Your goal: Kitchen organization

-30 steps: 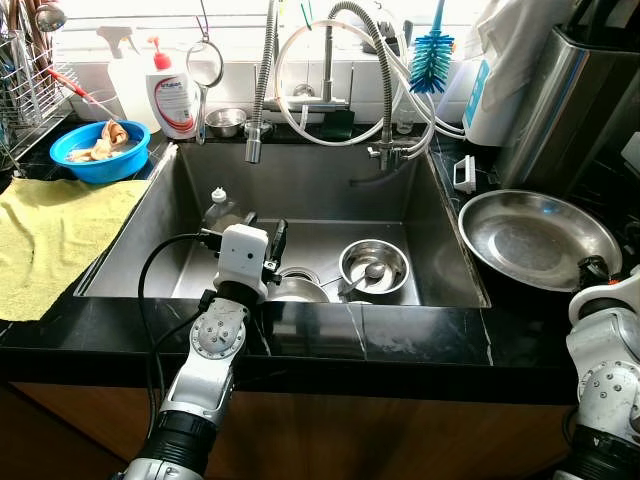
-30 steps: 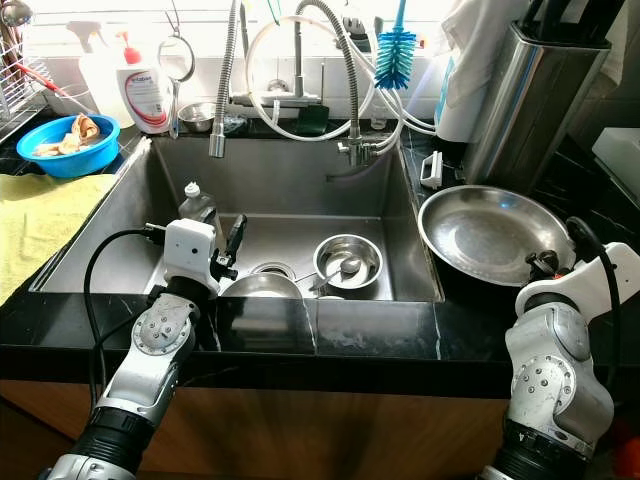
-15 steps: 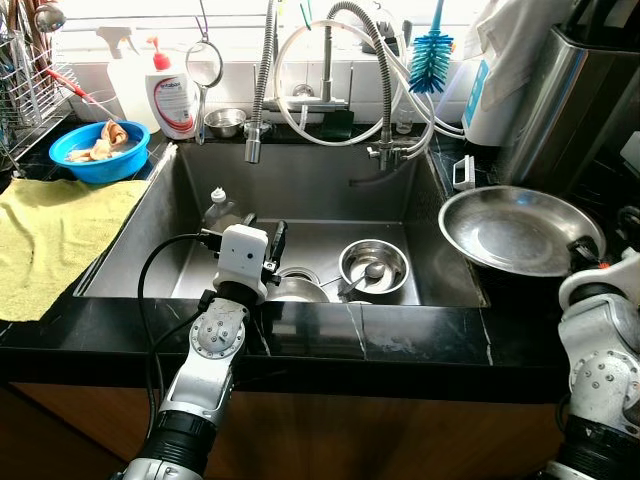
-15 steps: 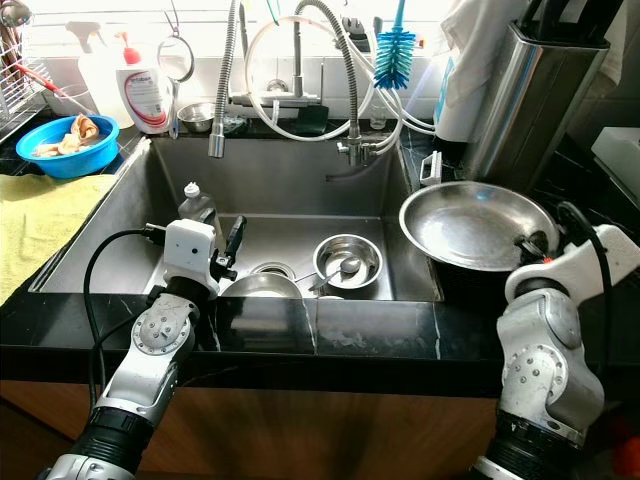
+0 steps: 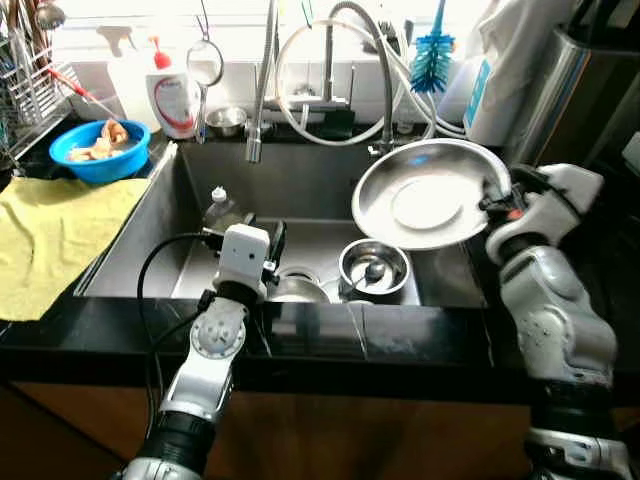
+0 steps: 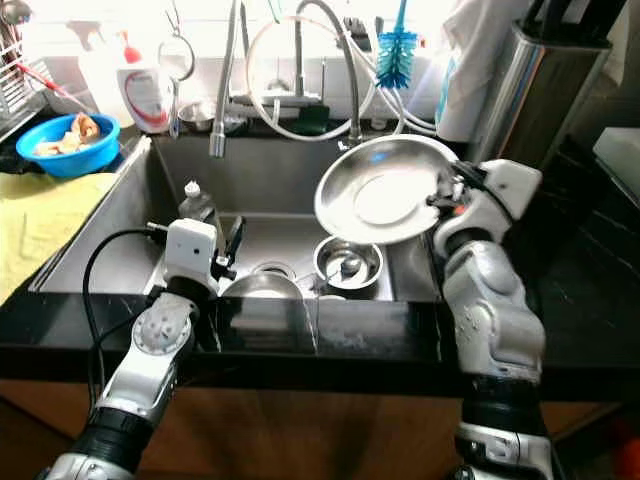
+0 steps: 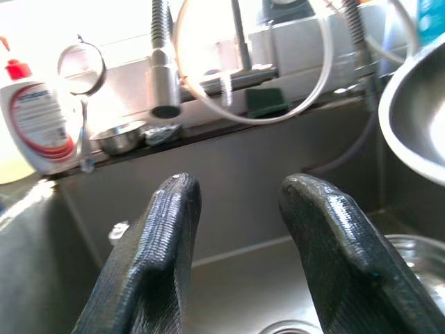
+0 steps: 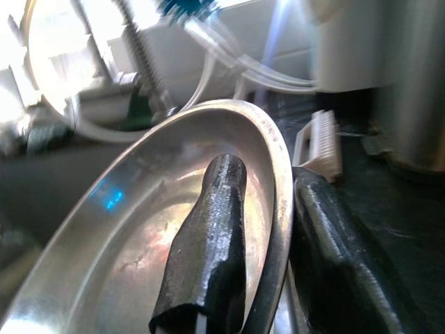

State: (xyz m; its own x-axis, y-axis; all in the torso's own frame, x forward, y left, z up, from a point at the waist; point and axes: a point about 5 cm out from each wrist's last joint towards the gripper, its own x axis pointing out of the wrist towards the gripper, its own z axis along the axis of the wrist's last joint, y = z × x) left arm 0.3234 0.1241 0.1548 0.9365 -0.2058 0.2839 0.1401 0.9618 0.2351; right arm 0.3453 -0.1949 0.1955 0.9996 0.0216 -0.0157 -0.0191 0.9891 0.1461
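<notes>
1. Right gripper clamps the rim of the large steel plate: one finger inside the dish, the other under the rim outside.
2. Change from a second ago: then the plate lay flat on the black counter right of the sink; half a second ago it was lifted and drawn toward the sink edge; now it hangs tilted in the air over the sink's right half, above the small steel bowl, its inner face turned toward the camera.
3. Right arm has swung leftward and up with the plate.
4. Left gripper unchanged: it hovers above the sink at the near left, fingers parted with a moderate gap, holding nothing, pointing toward the back wall and the faucet.
5. The small bowl, the dish soap bottle in the sink, the blue bowl and the yellow cloth on the left counter lie as before.
</notes>
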